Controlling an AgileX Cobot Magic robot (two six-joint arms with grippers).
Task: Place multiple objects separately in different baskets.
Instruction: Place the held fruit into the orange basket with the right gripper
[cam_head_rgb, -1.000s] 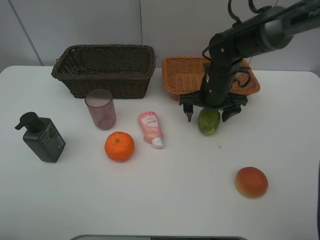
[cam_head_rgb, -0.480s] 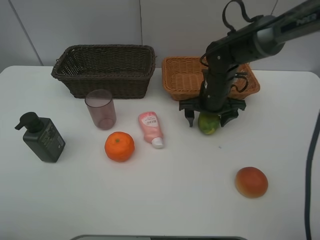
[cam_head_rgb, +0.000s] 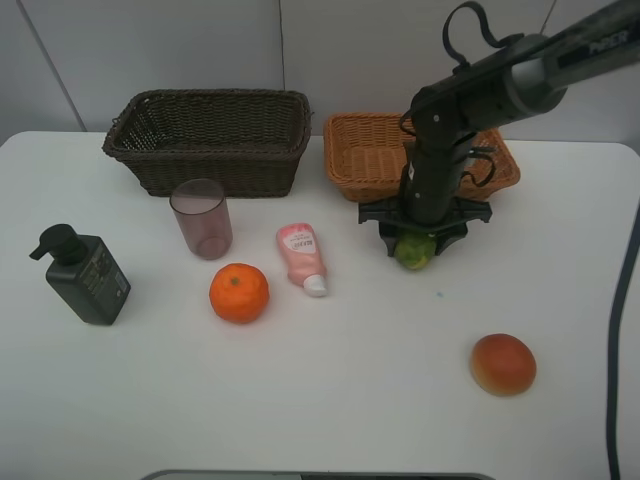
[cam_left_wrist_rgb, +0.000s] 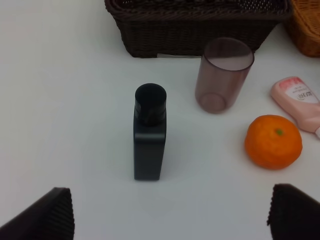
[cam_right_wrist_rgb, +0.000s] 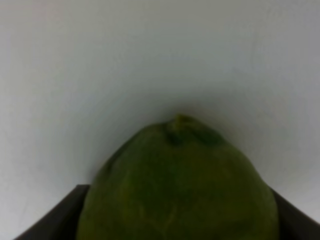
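Right gripper (cam_head_rgb: 414, 238) tight around green mango-like fruit (cam_head_rgb: 414, 255) on white table (cam_head_rgb: 330, 390); light orange-tan basket (cam_head_rgb: 365, 150) just behind
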